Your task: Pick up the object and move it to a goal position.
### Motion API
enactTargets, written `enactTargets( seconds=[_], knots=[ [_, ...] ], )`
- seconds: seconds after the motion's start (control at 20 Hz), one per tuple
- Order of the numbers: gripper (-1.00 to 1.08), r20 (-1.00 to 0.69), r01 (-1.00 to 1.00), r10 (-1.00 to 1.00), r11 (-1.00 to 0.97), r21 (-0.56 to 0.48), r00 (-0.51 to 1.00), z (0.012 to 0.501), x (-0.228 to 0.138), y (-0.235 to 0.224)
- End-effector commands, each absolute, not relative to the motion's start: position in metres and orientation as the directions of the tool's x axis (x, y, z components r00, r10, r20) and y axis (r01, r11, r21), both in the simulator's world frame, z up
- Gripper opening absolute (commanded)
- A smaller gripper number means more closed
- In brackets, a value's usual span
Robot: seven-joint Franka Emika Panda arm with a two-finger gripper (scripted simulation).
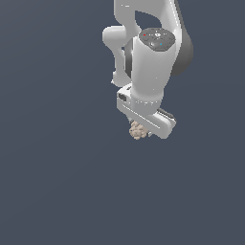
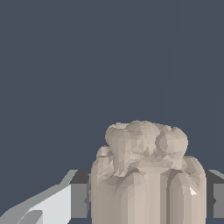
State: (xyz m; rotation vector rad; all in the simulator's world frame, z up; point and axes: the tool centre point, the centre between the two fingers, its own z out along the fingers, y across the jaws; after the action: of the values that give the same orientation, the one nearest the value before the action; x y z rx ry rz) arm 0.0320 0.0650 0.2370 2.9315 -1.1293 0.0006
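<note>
exterior view: white arm (image 1: 148, 62) hides most of the gripper (image 1: 143, 128); beige object (image 1: 138, 130) peeks beneath it. wrist view: fingers (image 2: 78, 200) closed against the object's (image 2: 146, 175) ridged sides.

A plain dark slate-blue ground (image 1: 57, 182) fills the whole backdrop, unmarked.

No readable text, labels or numbers anywhere (both views).

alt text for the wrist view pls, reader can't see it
A tan, lumpy block with ridged sides fills the lower middle of the frame, sitting between the pincer fingers, whose grey pads flank it on either side. Behind it is only a plain dark blue-grey background.
</note>
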Motion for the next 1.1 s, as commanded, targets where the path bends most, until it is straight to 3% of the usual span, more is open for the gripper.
enactTargets(
  seconds=[0.0, 0.55, 1.05],
  knots=[
    [-1.00, 0.001, -0.671, -0.671, -0.741, 0.001, 0.741, 0.263, 0.025, 0.082],
    [-1.00, 0.001, -0.671, -0.671, -0.741, 0.001, 0.741, 0.362, 0.003, 0.146],
    [-1.00, 0.000, -0.671, -0.671, -0.742, 0.000, 0.742, 0.396, -0.002, 0.170]
  ],
)
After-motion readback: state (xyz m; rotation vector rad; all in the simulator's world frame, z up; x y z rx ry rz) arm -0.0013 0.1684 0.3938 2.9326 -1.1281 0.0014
